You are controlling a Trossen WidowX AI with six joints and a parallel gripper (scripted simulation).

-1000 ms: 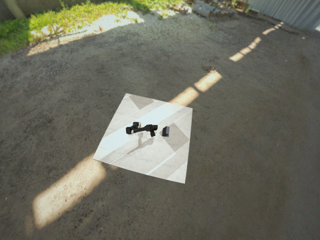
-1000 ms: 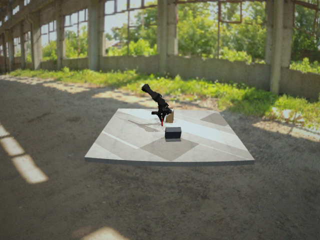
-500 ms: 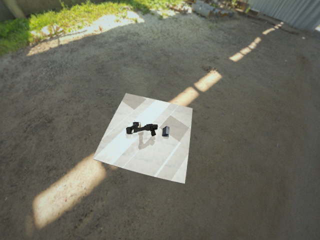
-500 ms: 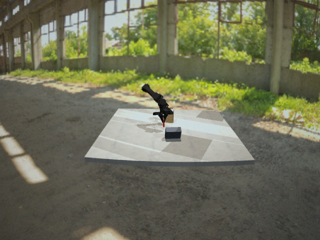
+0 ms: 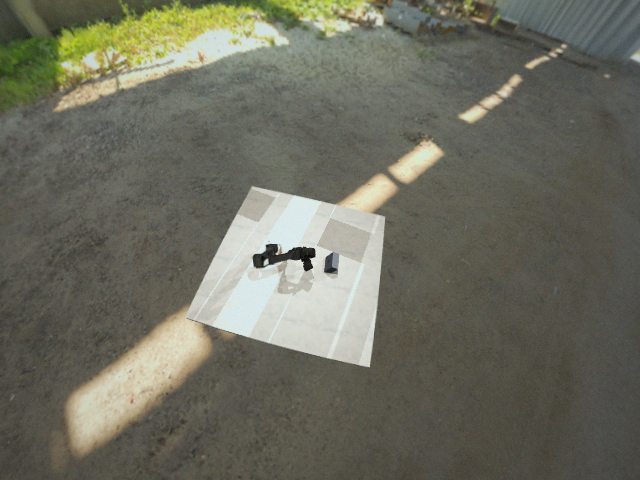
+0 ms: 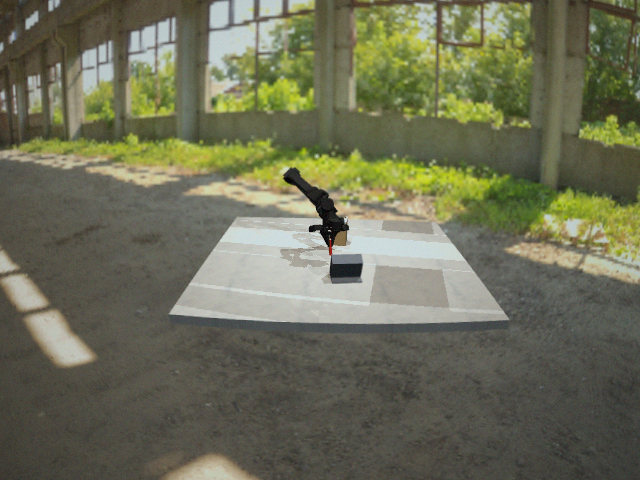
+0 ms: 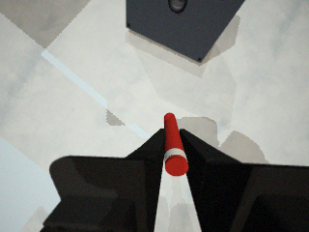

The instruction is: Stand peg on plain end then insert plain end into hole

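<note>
Pincer point(image 7: 172, 145) clamped on the red peg point(image 7: 172, 140); no writing or labels seen. White band sits near the peg's nearer end, plain end pointed away toward the table point(image 7: 72, 126). Beyond the peg tip, the dark sloped panel point(image 7: 193, 29) with its hole point(image 7: 177, 5). Arm point(image 6: 316, 197) is angled down, held above the table, short of the panel.
</note>
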